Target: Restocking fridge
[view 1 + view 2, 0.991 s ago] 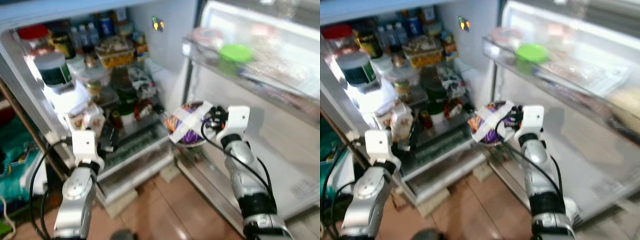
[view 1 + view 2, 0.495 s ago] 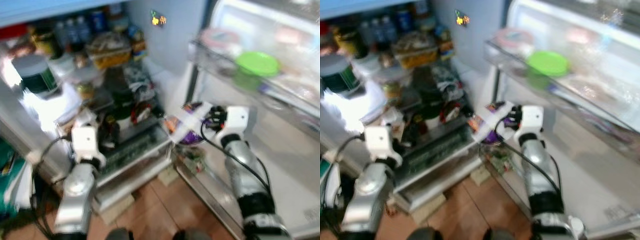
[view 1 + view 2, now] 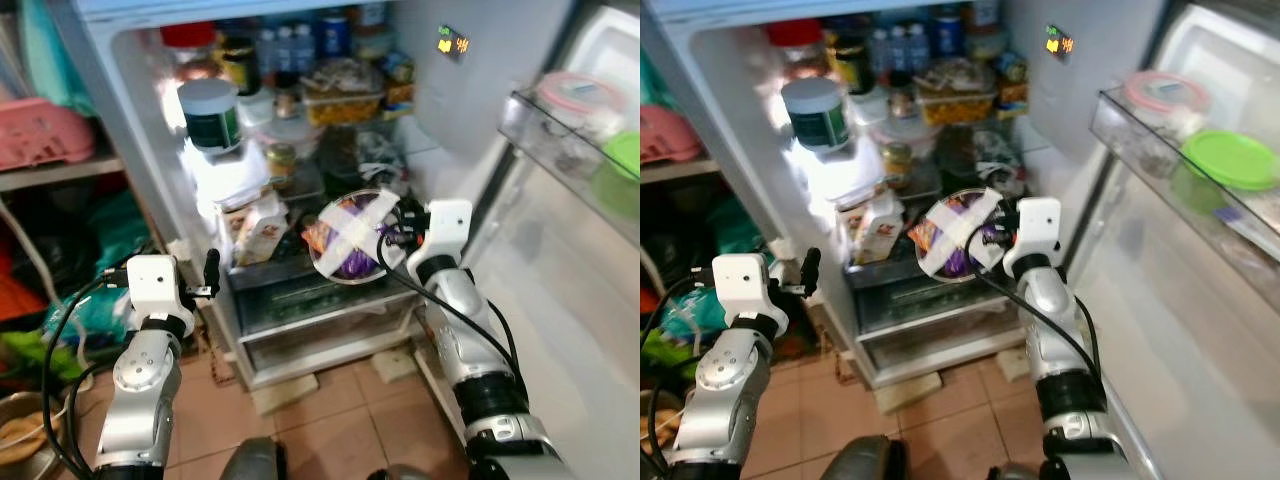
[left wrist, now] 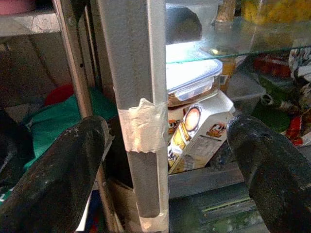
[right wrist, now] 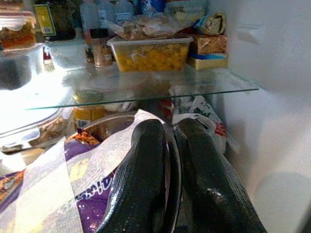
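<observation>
The robot stands before the open white fridge [image 3: 150, 150], whose glass shelves are crowded with jars, bottles and boxes. Its right gripper [image 3: 395, 225] is pinched tight on the rim of a round metal bowl [image 3: 352, 238] holding purple snack packets under crossed strips of white tape. The bowl hangs tilted in the air just in front of the lower glass shelf, above the clear bottom drawers [image 3: 320, 315], its taped face turned towards the robot. In the right wrist view the two black fingers [image 5: 146, 174] clamp the bowl's edge between them, with a clear tub of yellow food [image 5: 151, 54] on the glass shelf [image 5: 146, 87] beyond.

The left gripper [image 3: 205, 275] is held out low by the fridge's left edge, its fingers spread wide and holding nothing. Its wrist view looks between the fingers at a grey upright post [image 4: 138, 111] bound with pale tape, and past it a white carton with an orange picture [image 4: 197, 133] leaning under a lidded clear box.

On the open door at the right, a clear door shelf [image 3: 1140, 135] carries a pink-lidded round tub [image 3: 1165, 92] and a bright green lid [image 3: 1230, 160]. A tall white tub with a dark green label [image 3: 210, 115] stands on an upper shelf near the light.
</observation>
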`<state>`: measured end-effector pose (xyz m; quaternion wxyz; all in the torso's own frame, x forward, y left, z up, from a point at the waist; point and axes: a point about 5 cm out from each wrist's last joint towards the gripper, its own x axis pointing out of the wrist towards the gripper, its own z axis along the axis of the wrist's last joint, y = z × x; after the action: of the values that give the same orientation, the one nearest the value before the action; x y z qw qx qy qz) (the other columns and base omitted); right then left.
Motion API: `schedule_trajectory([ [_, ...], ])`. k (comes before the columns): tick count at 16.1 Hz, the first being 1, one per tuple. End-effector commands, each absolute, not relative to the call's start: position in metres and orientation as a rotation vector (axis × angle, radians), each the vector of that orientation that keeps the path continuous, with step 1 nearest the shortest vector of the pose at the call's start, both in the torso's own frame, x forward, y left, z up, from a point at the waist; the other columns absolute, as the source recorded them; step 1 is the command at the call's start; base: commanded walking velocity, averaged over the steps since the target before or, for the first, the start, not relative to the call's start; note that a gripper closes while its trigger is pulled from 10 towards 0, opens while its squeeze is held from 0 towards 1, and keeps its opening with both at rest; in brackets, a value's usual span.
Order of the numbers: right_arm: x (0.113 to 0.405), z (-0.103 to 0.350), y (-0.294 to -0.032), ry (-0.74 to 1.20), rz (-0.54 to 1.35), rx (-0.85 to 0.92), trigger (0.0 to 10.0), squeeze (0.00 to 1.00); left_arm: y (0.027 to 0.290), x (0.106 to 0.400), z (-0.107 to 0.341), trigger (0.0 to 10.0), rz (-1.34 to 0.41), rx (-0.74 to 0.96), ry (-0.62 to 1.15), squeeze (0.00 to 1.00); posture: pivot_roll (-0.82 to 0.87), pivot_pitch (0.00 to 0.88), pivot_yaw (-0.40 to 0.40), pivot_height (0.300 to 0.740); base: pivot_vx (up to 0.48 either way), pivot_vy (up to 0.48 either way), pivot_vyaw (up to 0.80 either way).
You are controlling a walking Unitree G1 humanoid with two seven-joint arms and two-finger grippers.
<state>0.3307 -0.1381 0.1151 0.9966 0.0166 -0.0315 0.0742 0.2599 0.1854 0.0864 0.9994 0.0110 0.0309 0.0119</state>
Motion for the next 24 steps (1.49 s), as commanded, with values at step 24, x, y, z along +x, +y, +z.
schedule_trajectory([
  [24,0.336,0.127,-0.134,-0.128,0.129,0.081,10.0,0.00,0.173,0.269,0.090,10.0,-0.081,-0.014,0.041,0.00,0.08,0.049,0.022,0.740,0.159,0.000,0.00],
])
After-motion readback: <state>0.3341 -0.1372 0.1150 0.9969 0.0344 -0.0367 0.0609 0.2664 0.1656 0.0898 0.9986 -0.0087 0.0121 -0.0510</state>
